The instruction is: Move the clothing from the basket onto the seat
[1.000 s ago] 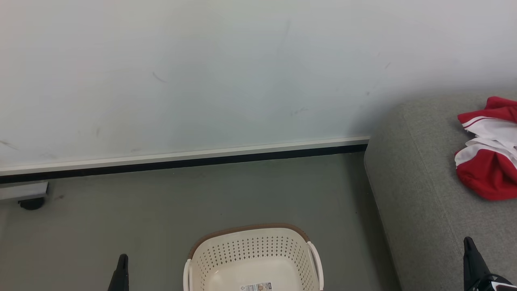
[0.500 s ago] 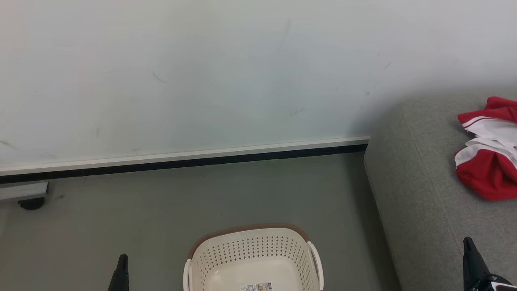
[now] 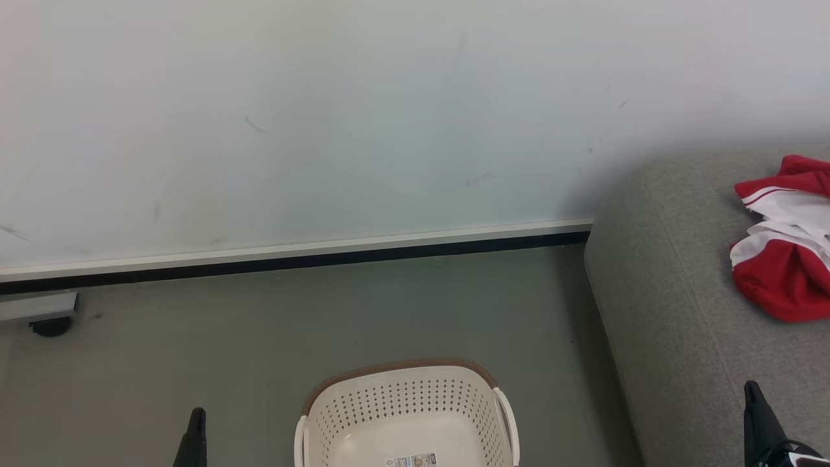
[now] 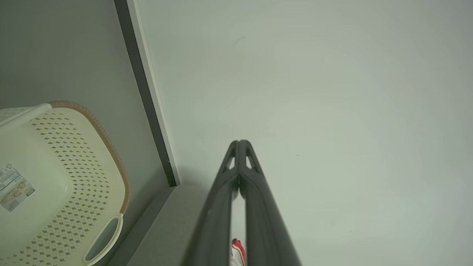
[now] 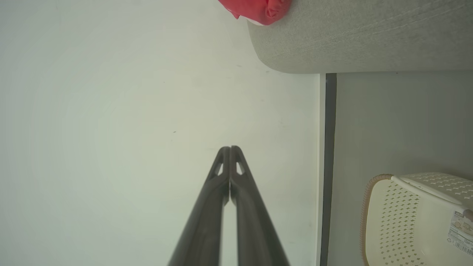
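Against the pale wall (image 3: 389,130), at the right, stands the grey seat (image 3: 681,324). Left of it on the floor (image 3: 259,324) sits the cream basket (image 3: 402,397), a label (image 3: 411,461) on its bare bottom. Red and white clothing (image 3: 781,259) lies crumpled on the seat's top. Left pincer (image 4: 239,143) and right pincer (image 5: 230,148) each have fingertips pressed together, gripping nothing.

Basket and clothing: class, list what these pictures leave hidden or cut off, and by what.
Basket: near part cut off by the head view's bottom edge.
Clothing: right side cut off by the head view's right edge.
Label: print too small to read, left wrist view.
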Robot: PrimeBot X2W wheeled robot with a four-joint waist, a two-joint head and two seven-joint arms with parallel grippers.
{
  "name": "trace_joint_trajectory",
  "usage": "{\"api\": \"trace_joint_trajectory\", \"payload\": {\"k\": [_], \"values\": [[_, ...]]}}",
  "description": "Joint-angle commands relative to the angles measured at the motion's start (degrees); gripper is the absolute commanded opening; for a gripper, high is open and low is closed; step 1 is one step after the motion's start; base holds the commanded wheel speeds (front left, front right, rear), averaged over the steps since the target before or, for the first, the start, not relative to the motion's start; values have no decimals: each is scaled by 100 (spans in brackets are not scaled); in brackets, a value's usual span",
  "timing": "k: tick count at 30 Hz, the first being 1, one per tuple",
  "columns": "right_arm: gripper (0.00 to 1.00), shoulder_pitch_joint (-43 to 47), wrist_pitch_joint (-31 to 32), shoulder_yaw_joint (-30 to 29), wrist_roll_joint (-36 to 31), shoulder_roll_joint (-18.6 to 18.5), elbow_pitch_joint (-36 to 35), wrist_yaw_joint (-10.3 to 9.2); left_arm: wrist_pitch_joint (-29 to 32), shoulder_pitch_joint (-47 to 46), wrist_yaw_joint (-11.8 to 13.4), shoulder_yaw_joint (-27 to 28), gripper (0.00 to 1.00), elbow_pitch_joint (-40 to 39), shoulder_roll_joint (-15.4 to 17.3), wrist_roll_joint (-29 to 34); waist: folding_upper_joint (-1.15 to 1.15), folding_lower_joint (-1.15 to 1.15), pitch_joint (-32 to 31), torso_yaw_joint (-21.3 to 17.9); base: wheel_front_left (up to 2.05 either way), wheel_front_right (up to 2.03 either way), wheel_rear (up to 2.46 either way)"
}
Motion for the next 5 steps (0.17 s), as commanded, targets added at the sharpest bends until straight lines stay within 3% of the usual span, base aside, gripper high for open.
{"api": "trace_joint_trajectory", "payload": {"k": [1, 5], "values": [[0, -46, 31, -10, -16, 18, 0, 2, 13, 1, -16, 12, 0, 3, -3, -7, 0, 0, 0, 0, 0, 0, 0], [0, -46, 39, -16, -23, 23, 0, 2, 13, 1, -16, 12, 0, 2, -3, -7, 0, 0, 0, 0, 0, 0, 0]]}}
